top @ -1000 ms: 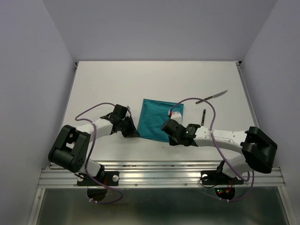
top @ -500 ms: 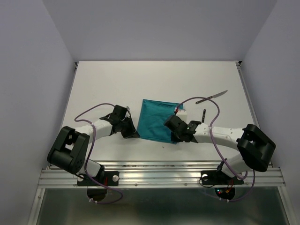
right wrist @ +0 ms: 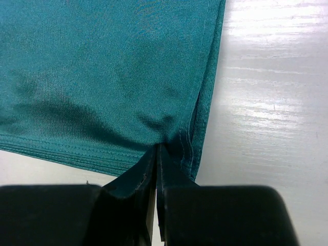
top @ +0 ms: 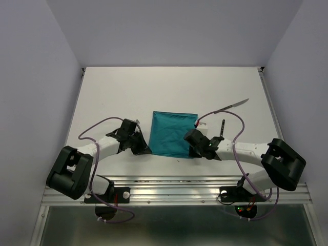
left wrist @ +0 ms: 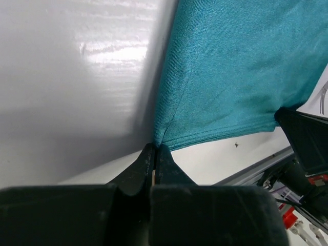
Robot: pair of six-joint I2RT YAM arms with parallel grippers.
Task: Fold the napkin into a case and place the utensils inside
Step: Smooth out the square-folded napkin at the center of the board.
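Wrist views: napkin near corners pinched in left gripper, right gripper.

The napkin is plain teal, the table white, the left claw and right claw black.

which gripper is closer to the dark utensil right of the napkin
Right. The right gripper pinches the napkin's near right corner, just left of the dark utensil; the left gripper pinches the near left corner, farther off.

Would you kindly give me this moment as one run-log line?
left gripper: shut on napkin near-left corner | right gripper: shut on near-right corner | knife, fork: on table
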